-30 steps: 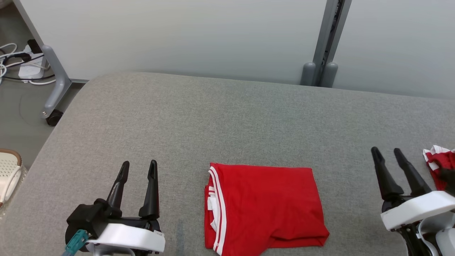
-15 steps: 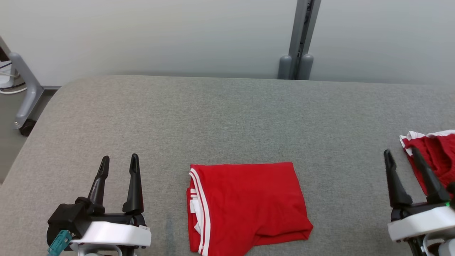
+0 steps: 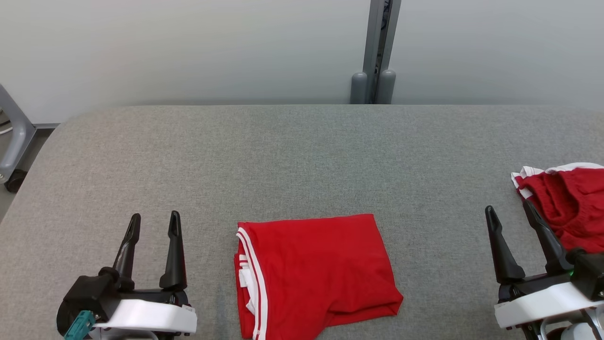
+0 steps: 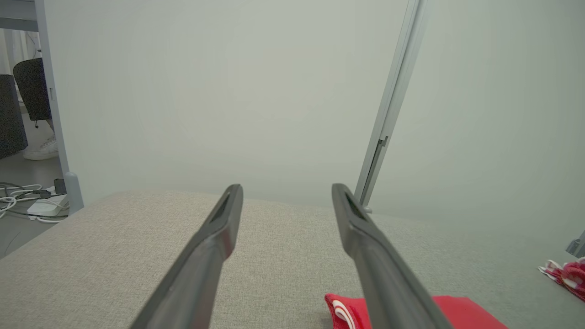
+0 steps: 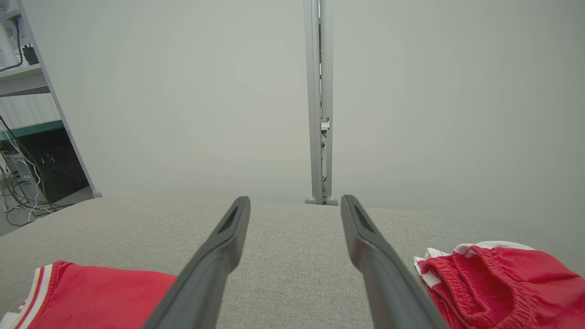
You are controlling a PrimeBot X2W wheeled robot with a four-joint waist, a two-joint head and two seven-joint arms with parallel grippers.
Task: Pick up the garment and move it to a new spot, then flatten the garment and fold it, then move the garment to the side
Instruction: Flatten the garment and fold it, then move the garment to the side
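**Head view:** The folded garment (image 3: 316, 276) lies flat at the near edge of the counter (image 3: 302, 156), between your two end effectors. The left end effector (image 3: 155, 219) stands just to its left and the right end effector (image 3: 508, 208) well to its right, neither touching it. Both are released, fingers spread with nothing between them. You can count two garments. The second, a crumpled garment (image 3: 566, 208), is heaped at the right edge, just beside the right end effector's outer finger. Whether they touch, you cannot tell. The folded piece is a rough rectangle of smooth red cloth with twin white stripes down its left edge. The counter is covered in grey woven fabric with rounded far corners. One grey post (image 3: 375, 52) with two rounded feet stands behind it.

**Left wrist view:** The left end effector (image 4: 287, 189) shows two long, dark, tapering fingers held apart over bare counter (image 4: 283, 274). The folded garment (image 4: 466, 313) sits low on the right, partly behind the right-hand finger. The crumpled garment (image 4: 569, 276) is farther right.

**Right wrist view:** The right end effector (image 5: 295, 201) is likewise released and empty. The folded garment (image 5: 100, 297) lies to its left. The crumpled garment (image 5: 498, 283), with a gathered band and white trim, lies just to its right.
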